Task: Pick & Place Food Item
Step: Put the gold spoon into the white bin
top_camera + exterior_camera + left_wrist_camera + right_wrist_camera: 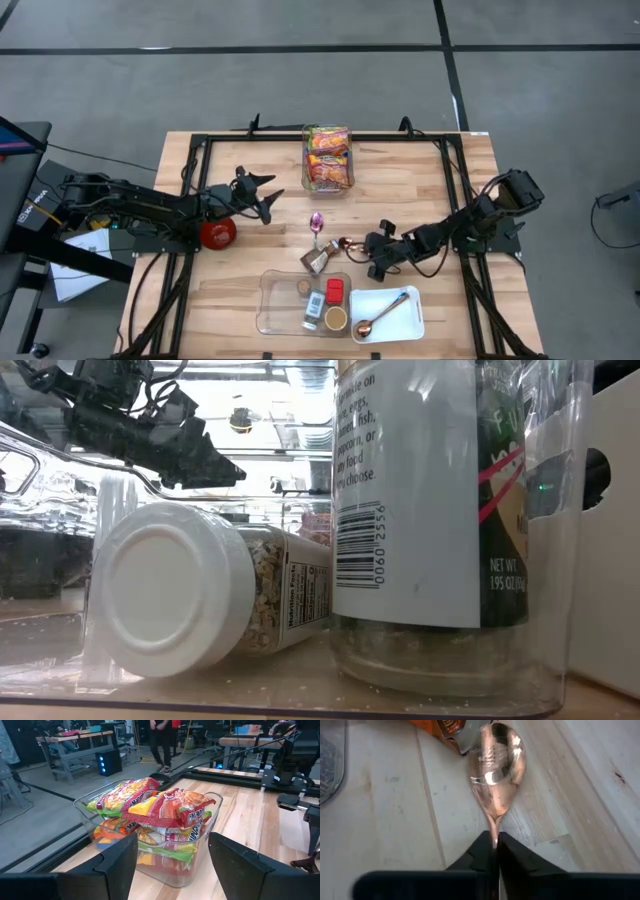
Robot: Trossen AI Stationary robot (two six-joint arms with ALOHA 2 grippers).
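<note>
Left to right across the table, from above. My left gripper hangs over the left half, fingers spread wide and empty, just beside a red round item whose kind I cannot make out. It faces the clear bin of noodle packets at the far edge — the food stock, I judge, placed where that arm can reach it.

Centre: a purple spoon, a small brown packet, then the clear tray near the front edge holding jars and bottles. Beside it sits a white tray with a copper spoon lying in it.

Right of centre, my right gripper sits low to the wood, fingers narrowed onto the thin handle of a second copper spoon — gripped at the neck, so the bowl sticks out ahead. Its bowl lies just beside the brown packet.

View differences: only the right wrist shows that pinch; overhead it is unreadable. The left wrist alone shows the packets heaped above the bin rim. The low view sees one jar on its side beside an upright bottle.
</note>
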